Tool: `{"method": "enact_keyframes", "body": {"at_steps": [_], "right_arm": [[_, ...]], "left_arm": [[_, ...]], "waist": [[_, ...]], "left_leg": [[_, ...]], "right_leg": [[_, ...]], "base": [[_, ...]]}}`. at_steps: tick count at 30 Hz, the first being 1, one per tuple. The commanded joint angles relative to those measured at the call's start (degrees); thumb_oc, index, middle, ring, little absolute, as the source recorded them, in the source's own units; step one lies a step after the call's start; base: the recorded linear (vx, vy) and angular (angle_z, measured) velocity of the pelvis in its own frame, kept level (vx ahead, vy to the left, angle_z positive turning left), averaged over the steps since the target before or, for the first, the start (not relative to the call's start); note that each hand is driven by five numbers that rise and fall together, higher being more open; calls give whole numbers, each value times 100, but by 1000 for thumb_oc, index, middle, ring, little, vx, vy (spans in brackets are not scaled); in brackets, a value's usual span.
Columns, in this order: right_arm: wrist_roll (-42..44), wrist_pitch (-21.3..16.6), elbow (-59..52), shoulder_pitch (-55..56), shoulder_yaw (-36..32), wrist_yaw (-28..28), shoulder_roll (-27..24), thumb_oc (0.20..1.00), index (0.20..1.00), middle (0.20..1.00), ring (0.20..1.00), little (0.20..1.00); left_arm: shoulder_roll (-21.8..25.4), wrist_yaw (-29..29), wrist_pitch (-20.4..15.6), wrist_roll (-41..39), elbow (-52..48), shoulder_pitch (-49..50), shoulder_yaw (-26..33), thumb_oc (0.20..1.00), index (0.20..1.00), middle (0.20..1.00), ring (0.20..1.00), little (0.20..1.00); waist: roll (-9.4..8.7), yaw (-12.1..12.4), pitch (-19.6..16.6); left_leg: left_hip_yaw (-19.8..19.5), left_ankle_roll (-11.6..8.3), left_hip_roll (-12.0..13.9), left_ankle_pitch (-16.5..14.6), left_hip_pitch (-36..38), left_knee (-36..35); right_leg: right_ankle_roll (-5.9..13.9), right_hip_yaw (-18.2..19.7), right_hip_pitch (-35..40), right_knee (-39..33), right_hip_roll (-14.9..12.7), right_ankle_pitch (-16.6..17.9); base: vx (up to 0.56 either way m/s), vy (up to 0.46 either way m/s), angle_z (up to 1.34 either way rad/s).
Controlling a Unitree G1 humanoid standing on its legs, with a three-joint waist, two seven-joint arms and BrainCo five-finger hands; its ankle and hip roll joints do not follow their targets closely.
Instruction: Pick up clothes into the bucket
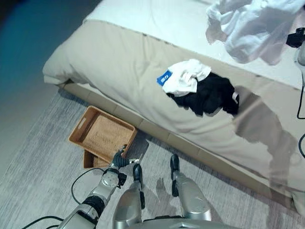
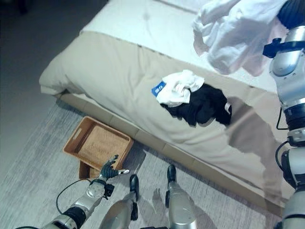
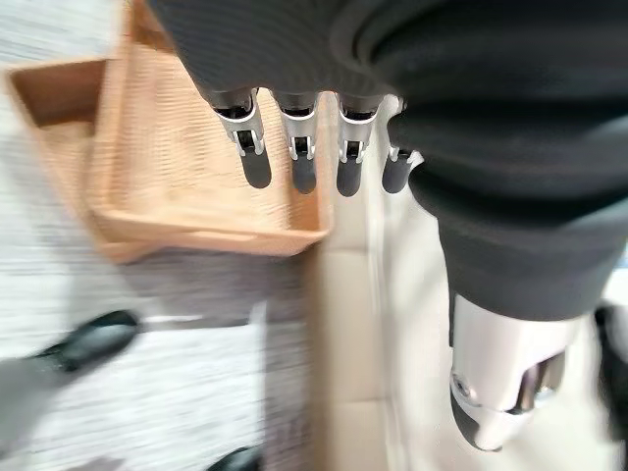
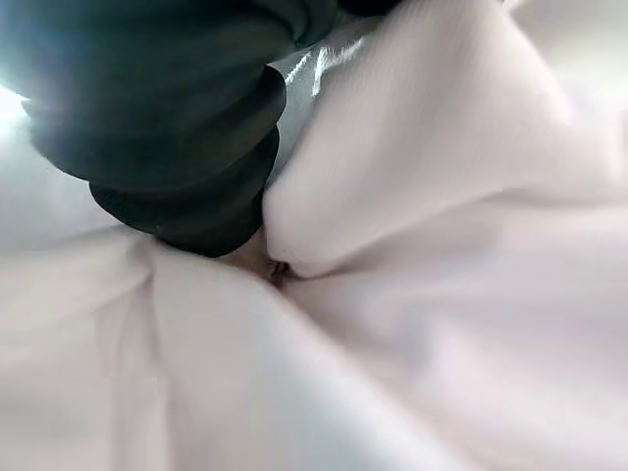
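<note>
My right arm was raised high over the bed (image 1: 119, 67), and a pale white garment (image 2: 233, 33) hung bunched in the air from it, well above the mattress. From my right wrist the cloth pressed in on all sides of my right hand (image 4: 186, 128), whose dark cover was all I could make out — the fingers were buried in the folds, so I could not tell whether they were curled round the fabric or not. Below the lifted garment, on the beige cover near the bed's edge, lay two more pieces: a white top with a blue tag (image 1: 183, 78) resting partly on a black garment (image 1: 212, 95), the two touching and well apart from either hand. My left hand (image 1: 119, 160) hung well above the floor and the near corner of the woven basket (image 1: 81, 131), which sat on the grey carpet (image 1: 43, 186) close against the foot of the bed. Its fingers (image 3: 257, 167) were straight and relaxed, spread in a row over the basket's rim, with the thumb apart, holding nothing. The basket lay tilted on top of a second, flatter tray (image 3: 49, 98) of the same wood colour, and no clothing lay inside it — the lifted garment was far from it, up and across on my right side.
</note>
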Motion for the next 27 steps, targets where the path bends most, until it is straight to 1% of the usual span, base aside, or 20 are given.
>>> {"method": "enact_keyframes", "body": {"at_steps": [1, 3, 4, 5, 6, 7, 8, 9, 11, 13, 14, 15, 16, 17, 19, 23, 25, 27], "right_arm": [[119, -236, -270, -316, -37, 52, -197, 200, 200, 200, 200, 200], [204, -232, -399, -173, -55, 237, -187, 200, 200, 200, 200, 200], [205, -229, -410, -143, -79, 243, -178, 200, 200, 200, 200, 200], [279, -194, -410, -72, 6, 438, -178, 200, 200, 200, 200, 200], [333, -196, -509, 0, 60, 561, -115, 200, 200, 200, 200, 200], [334, -191, -518, 13, 44, 567, -108, 200, 200, 200, 200, 200], [373, -161, -741, 173, 136, 854, -57, 200, 200, 200, 200, 200], [372, -160, -745, 184, 127, 856, -53, 200, 200, 200, 200, 200], [486, -164, -1058, 575, 243, 1257, 55, 200, 200, 200, 200, 200], [548, -158, -1157, 728, 221, 1340, 91, 200, 200, 200, 200, 200], [594, -204, -1456, 907, 357, 1683, 127, 200, 200, 200, 200, 200], [594, -204, -1458, 912, 352, 1684, 126, 200, 200, 200, 200, 200], [649, -216, -1739, 1057, 478, 2000, 88, 200, 200, 200, 200, 200], [650, -214, -1746, 1069, 464, 2003, 81, 200, 200, 200, 200, 200], [726, -194, -1909, 1196, 636, 2327, 106, 200, 200, 200, 200, 200], [779, -211, -1876, 1287, 704, 2471, 197, 200, 200, 200, 200, 200], [957, -251, -1961, 1434, 645, 2573, 353, 200, 200, 200, 200, 200], [980, -256, -1995, 1482, 650, 2597, 411, 200, 200, 200, 200, 200]], "left_arm": [[311, -282, -335, -407, -995, 334, 115, 1000, 1000, 1000, 1000, 1000], [537, -549, -335, -794, -1988, 415, 174, 1000, 1000, 1000, 1000, 1000], [570, -563, -303, -811, -2041, 451, 183, 1000, 1000, 1000, 1000, 1000], [858, -763, -303, -1005, -2840, 390, 226, 1000, 1000, 1000, 1000, 1000], [1046, -823, -310, -1159, -3349, 264, 295, 1000, 1000, 1000, 1000, 1000], [1070, -831, -281, -1173, -3392, 287, 310, 1000, 1000, 1000, 1000, 1000], [1341, -972, -234, -1517, -4159, -57, 398, 1000, 1000, 1000, 1000, 1000], [1349, -973, -225, -1521, -4168, -52, 399, 1000, 1000, 1000, 1000, 1000], [1527, -1056, -186, -1939, -4978, -688, 298, 1000, 1000, 1000, 1000, 1000], [1538, -1063, -150, -1992, -5061, -908, 182, 1000, 1000, 1000, 1000, 1000], [1546, -1079, -158, -2061, -5240, -1452, -36, 1000, 1000, 1000, 1000, 1000], [1546, -1079, -158, -2061, -5239, -1453, -39, 1000, 1000, 1000, 1000, 1000], [1502, -1088, -148, -2090, -5273, -1908, -255, 1000, 1000, 1000, 1000, 1000], [1498, -1088, -150, -2090, -5267, -1917, -264, 1000, 1000, 1000, 1000, 1000], [1397, -1096, -170, -2025, -5226, -2345, -536, 1000, 1000, 1000, 1000, 1000], [1332, -1059, -201, -1851, -5209, -2485, -608, 1000, 1000, 1000, 1000, 1000], [1259, -1021, -176, -1603, -5066, -2573, -675, 1000, 1000, 1000, 1000, 1000], [1231, -1002, -169, -1524, -5011, -2595, -694, 1000, 1000, 1000, 1000, 1000]], "waist": [[-405, 116, -982], [-417, 116, -1145], [-431, 119, -1144], [-434, 112, -1289], [-441, 104, -1359], [-451, 104, -1354], [-471, 88, -1455], [-470, 88, -1469], [-493, 76, -1632], [-518, 80, -1671], [-531, 71, -1744], [-532, 74, -1743], [-538, 56, -1804], [-540, 64, -1799], [-546, 67, -1842], [-540, 103, -1843], [-539, 118, -1834], [-532, 120, -1830]], "left_leg": [[-63, 13, -138, -510, -125, 642], [-24, 25, -119, -554, 7, 624], [-21, 25, -117, -559, 26, 620], [7, 37, -111, -596, 118, 609], [18, 38, -106, -614, 174, 604], [21, 38, -104, -620, 185, 603], [54, 50, -100, -615, 287, 592], [50, 48, -95, -652, 310, 576], [51, 56, -78, -680, 424, 549], [62, 61, -86, -640, 426, 550], [72, 64, -78, -651, 492, 527], [74, 64, -78, -651, 494, 526], [68, 61, -71, -661, 534, 511], [67, 61, -71, -661, 538, 510], [66, 58, -65, -671, 589, 502], [67, 57, -61, -670, 620, 494], [51, 56, -64, -661, 627, 494], [48, 55, -65, -658, 633, 489]], "right_leg": [[428, -17, 313, 507, -271, -465], [440, -5, 459, 466, -255, -483], [441, -2, 478, 459, -253, -484], [451, 3, 566, 446, -246, -507], [453, 22, 615, 439, -240, -512], [454, 24, 625, 438, -238, -515], [449, 49, 711, 420, -242, -494], [456, 49, 730, 411, -236, -528], [454, 40, 834, 368, -226, -546], [449, 41, 842, 354, -233, -504], [450, 46, 906, 331, -229, -515], [450, 47, 907, 331, -229, -515], [447, 38, 956, 302, -232, -521], [446, 38, 961, 300, -232, -520], [453, 23, 1017, 270, -230, -520], [453, 11, 1062, 239, -236, -511], [450, 4, 1100, 221, -236, -505], [448, -4, 1106, 213, -240, -506]], "base": [[88, 20, -8], [93, 23, -8], [85, 30, -11], [79, 27, -9], [79, 27, -6], [50, 18, -14], [55, 11, -13], [93, 6, -13], [81, -12, -2], [0, 0, 0], [0, 0, 0], [36, -5, -3], [14, 0, -5], [17, -3, -7], [8, -4, -10], [-1, 1, -2], [0, 0, 0], [0, 0, 0]]}}
